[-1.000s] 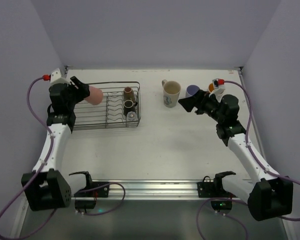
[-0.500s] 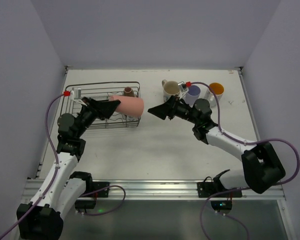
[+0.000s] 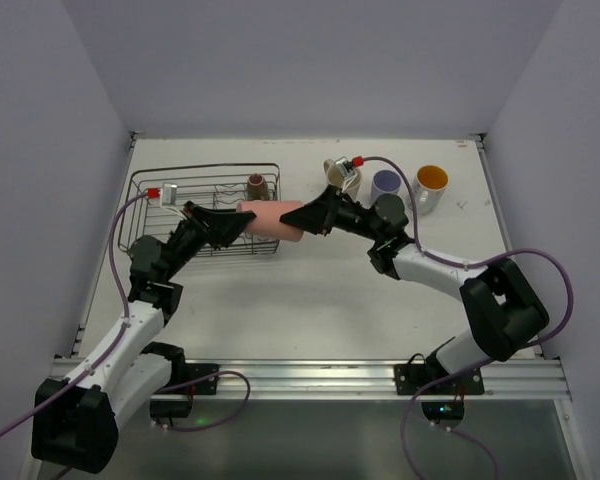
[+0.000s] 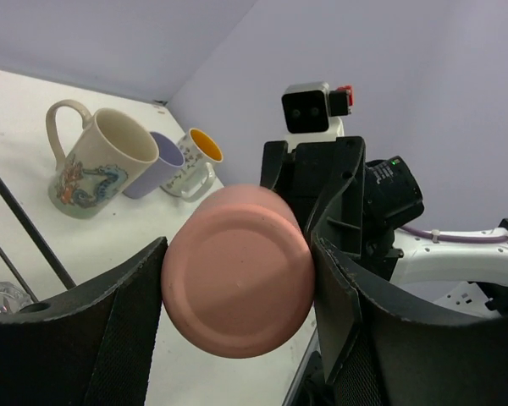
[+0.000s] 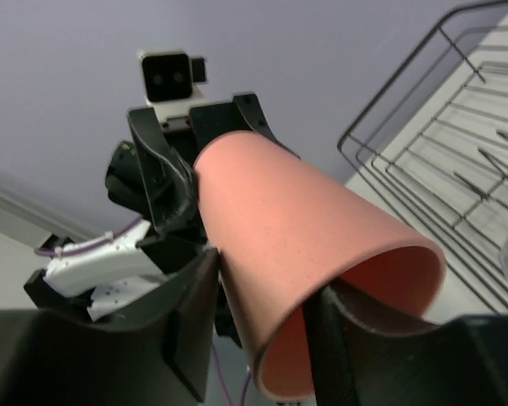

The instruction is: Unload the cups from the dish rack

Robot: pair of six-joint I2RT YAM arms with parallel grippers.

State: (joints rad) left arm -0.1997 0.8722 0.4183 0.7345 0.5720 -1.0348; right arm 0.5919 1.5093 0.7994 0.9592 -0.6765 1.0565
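salmon-pink tumbler (image 3: 265,220) aloft at dish rack (image 3: 210,167) right edge, left jaws clamping base, right jaws around rim (grip unclear)

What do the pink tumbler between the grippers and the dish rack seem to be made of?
The salmon-pink tumbler looks like matte plastic, possibly unglazed ceramic: even colour, faint speckle, no glare, thin wall at the rim. The dish rack looks like thin dark metal wire, likely coated: slim rods bent at the corners.

We see the salmon-pink tumbler (image 3: 267,220) held horizontal in the air at the dish rack's (image 3: 210,195) four o'clock corner.
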